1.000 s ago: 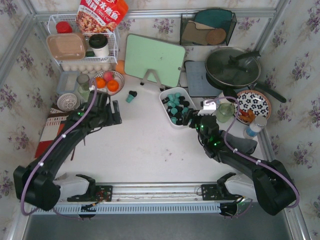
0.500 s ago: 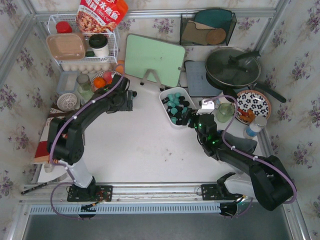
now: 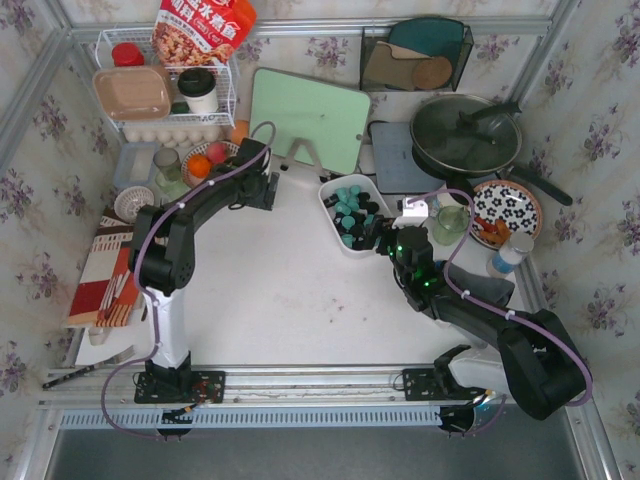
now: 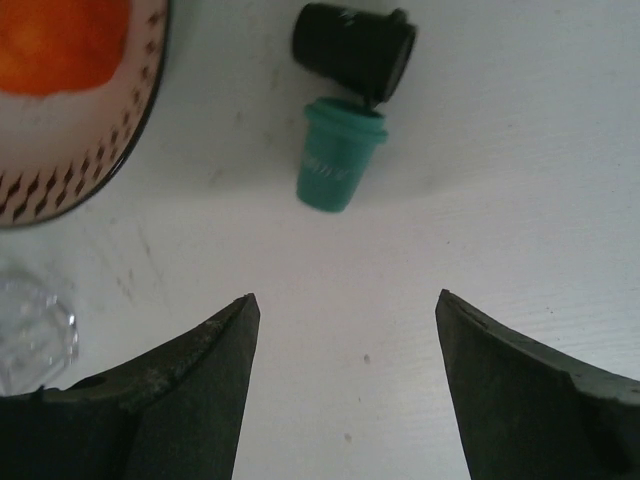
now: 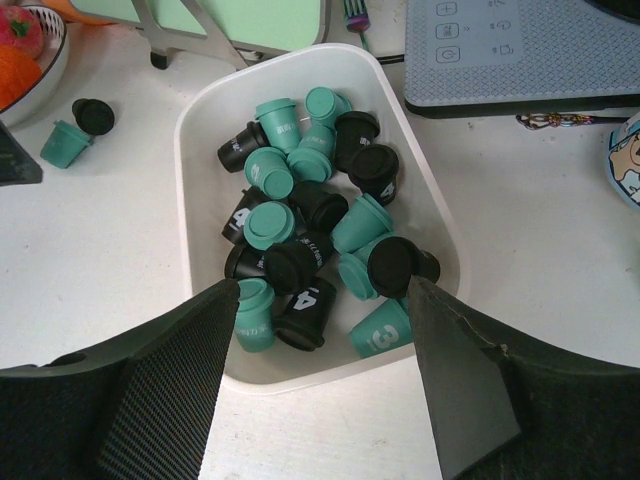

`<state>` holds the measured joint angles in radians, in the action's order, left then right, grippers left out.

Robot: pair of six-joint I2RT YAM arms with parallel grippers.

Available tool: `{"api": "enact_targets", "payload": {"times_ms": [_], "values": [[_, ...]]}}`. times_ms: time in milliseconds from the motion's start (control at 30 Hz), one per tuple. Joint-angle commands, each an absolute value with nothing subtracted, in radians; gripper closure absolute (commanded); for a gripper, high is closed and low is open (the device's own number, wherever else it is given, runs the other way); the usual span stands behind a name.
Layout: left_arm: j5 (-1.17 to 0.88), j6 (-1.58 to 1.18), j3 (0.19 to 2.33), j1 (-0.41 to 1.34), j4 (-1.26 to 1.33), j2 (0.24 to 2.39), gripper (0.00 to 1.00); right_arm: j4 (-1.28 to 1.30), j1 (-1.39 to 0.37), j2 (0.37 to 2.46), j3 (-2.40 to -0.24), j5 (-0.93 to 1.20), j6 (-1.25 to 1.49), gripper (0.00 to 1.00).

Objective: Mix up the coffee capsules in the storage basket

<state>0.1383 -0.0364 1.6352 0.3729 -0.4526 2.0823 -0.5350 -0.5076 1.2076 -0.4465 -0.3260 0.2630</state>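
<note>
White tabletop (image 3: pixel 280 290), scuffed, evenly lit. Floral wallpaper (image 3: pixel 25 200) on walls left, behind and right of the tabletop. Grey metal rail (image 3: pixel 300 372) along tabletop's near edge.

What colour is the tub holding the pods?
The tub is plain white; the right wrist view shows it best.

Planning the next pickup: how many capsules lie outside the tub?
2: a teal capsule and a black capsule touching it, on the table beside the fruit bowl. Others may be hidden.
</note>
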Motion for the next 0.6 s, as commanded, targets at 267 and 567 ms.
{"api": "enact_targets", "payload": {"times_ms": [267, 567], "values": [[-0.088, 0.098, 1.727, 0.3, -0.284, 2.2, 0.31, -0.525, -0.508, 1.226, -0.464, -0.325, 0.261, 0.24], [-0.213, 0.051, 1.862, 0.246, -0.446, 2.273, 0.35, -0.526, -0.508, 1.237, -0.468, -0.316, 0.262, 0.24]]}}
